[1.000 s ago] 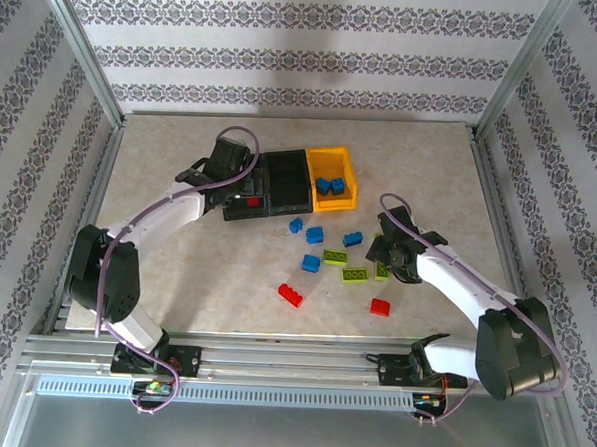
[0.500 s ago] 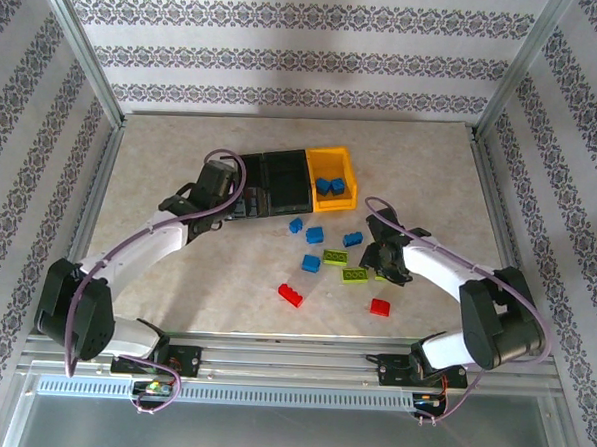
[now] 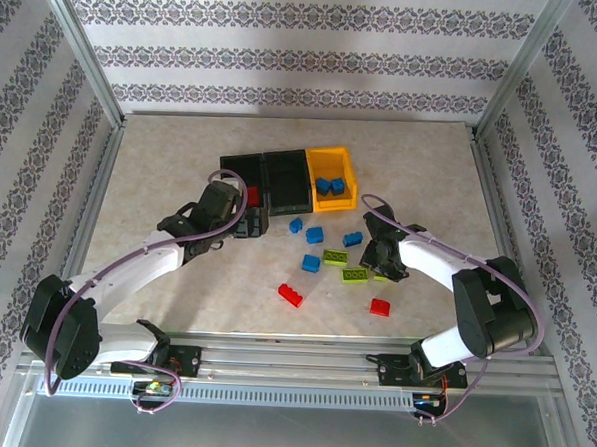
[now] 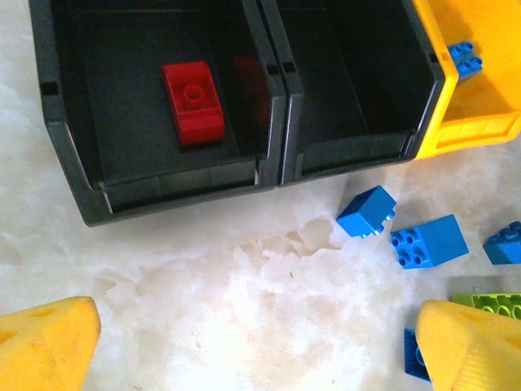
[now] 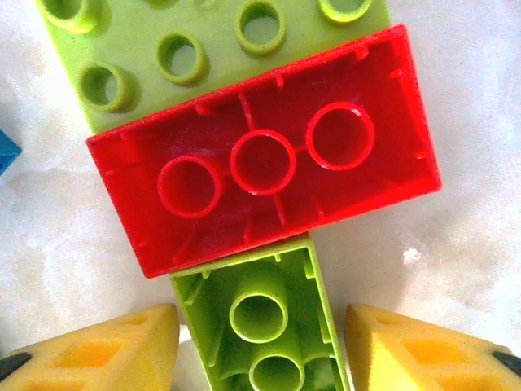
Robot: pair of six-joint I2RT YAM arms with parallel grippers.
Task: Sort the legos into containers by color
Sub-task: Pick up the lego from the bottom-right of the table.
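Note:
The containers stand in a row: a left black bin (image 4: pixel 73 138) holding one red lego (image 4: pixel 193 102), a bare middle black bin (image 4: pixel 350 155) and a yellow bin (image 3: pixel 330 202) with blue legos (image 3: pixel 329 185). My left gripper (image 4: pixel 260 330) hovers open over bare table just in front of the black bins. Loose blue legos (image 3: pixel 315 234), green ones (image 3: pixel 355 275) and red ones (image 3: pixel 291 295) lie mid-table. My right gripper (image 5: pixel 260 314) is low over an upside-down green lego (image 5: pixel 264 326), a finger on either side with a thin gap on the right. An upside-down red lego (image 5: pixel 260 163) touches it.
A flat green plate (image 5: pixel 220 41) lies beyond the red lego under the right wrist. Another red lego (image 3: pixel 379 307) sits near the front right. Metal frame posts and patterned walls bound the table (image 3: pixel 183 137).
The left gripper has drawn back from over the left black bin toward the front, leaving the red lego inside. The right gripper's fingers have narrowed round the green lego.

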